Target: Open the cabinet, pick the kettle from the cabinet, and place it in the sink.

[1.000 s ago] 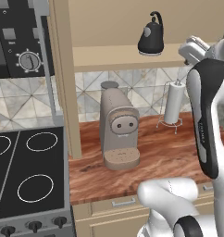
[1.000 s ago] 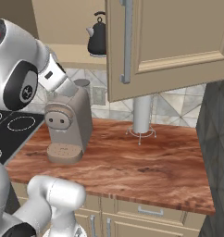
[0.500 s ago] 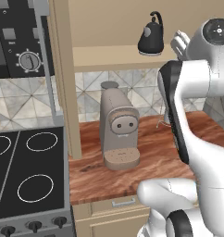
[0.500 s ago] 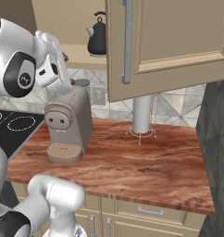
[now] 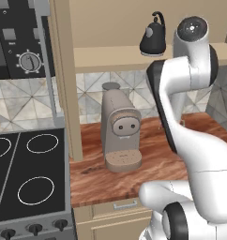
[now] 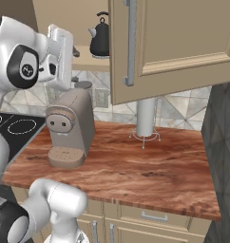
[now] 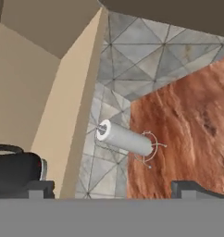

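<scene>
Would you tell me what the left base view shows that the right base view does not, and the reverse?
Left base view alone: the oven control panel with its dial, above the stovetop.
Right base view alone: the open cabinet door with its silver bar handle, and the paper towel holder.
Both: the kettle on the cabinet shelf and the coffee machine on the wood counter.

A kitchen: stovetop (image 5: 26, 173), coffee machine (image 5: 120, 133), tiled backsplash (image 6: 178, 107) and wooden countertop (image 6: 136, 166) under wall cabinet (image 6: 183, 42).
</scene>
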